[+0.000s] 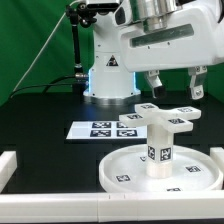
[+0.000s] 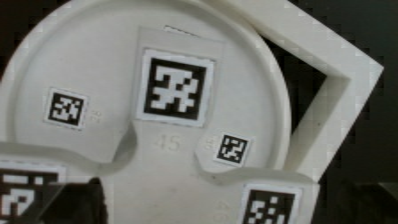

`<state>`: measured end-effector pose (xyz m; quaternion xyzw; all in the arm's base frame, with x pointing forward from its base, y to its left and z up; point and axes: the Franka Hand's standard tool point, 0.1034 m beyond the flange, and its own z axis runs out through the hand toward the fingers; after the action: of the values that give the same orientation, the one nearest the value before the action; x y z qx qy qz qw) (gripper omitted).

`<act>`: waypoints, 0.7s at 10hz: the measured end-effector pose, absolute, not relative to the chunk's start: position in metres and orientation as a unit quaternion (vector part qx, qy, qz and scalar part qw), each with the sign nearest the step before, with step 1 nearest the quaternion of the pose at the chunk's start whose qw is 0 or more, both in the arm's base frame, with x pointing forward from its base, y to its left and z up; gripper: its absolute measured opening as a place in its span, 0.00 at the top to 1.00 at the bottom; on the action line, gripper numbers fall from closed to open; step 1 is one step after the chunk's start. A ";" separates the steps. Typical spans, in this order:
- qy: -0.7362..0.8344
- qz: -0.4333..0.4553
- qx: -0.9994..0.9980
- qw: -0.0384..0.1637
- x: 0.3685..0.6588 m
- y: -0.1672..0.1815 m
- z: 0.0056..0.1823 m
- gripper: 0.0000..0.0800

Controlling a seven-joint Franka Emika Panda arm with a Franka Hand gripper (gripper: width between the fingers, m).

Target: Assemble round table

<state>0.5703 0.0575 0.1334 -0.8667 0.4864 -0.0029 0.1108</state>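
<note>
A green curtain [image 1: 40, 40] hangs behind the black table [image 1: 40, 110].

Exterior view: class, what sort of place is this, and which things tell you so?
Probably a robotics lab test bench: a robot arm over a black table, a marker board with printed tags, and tagged white furniture parts like the round disc.

We can read no words, brands or numbers. Most signs we see are black-and-white square tags: on the marker board [image 1: 107, 129] behind the pincer [image 1: 175, 84], on the foot [image 1: 166, 117] and leg [image 1: 159, 152] just below it, and on the disc [image 1: 128, 172] [image 2: 125, 110] beneath. A triangular warning sign [image 1: 111, 63] stands on the arm's base [image 1: 107, 75] behind; its symbol is too small for us to make out.
</note>
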 end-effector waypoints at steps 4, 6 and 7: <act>0.368 -0.018 -0.924 0.108 0.570 0.057 0.133 0.19; 0.241 -0.032 -0.966 0.089 0.570 0.057 0.133 0.19; 0.174 -0.037 -0.981 0.075 0.570 0.058 0.133 0.19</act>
<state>0.5702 0.0584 0.1334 -0.9812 0.1741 -0.0371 0.0748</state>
